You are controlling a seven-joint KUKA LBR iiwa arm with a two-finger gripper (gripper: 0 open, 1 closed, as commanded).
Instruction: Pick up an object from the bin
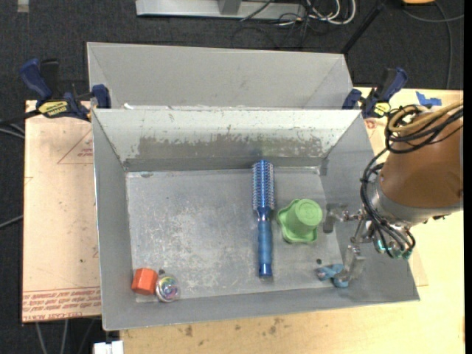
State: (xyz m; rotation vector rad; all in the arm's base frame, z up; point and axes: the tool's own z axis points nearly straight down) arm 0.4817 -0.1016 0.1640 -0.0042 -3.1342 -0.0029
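Note:
My gripper (344,242) hangs low at the right end of the bin, open, and I see nothing between its fingers. One finger (337,216) points toward the green cup, the other (352,260) reaches down toward the front right corner. A small blue-grey thing (333,274) lies on the floor right at that lower fingertip; whether they touch I cannot tell. A green plastic cup (300,221) stands upside down just left of the gripper. A blue round hairbrush (263,216) lies lengthwise left of the cup, bristle head toward the back wall.
An orange block (144,280) and a shiny little ball (167,289) sit together in the front left corner. The arm with its orange cover and cables comes in over the right wall.

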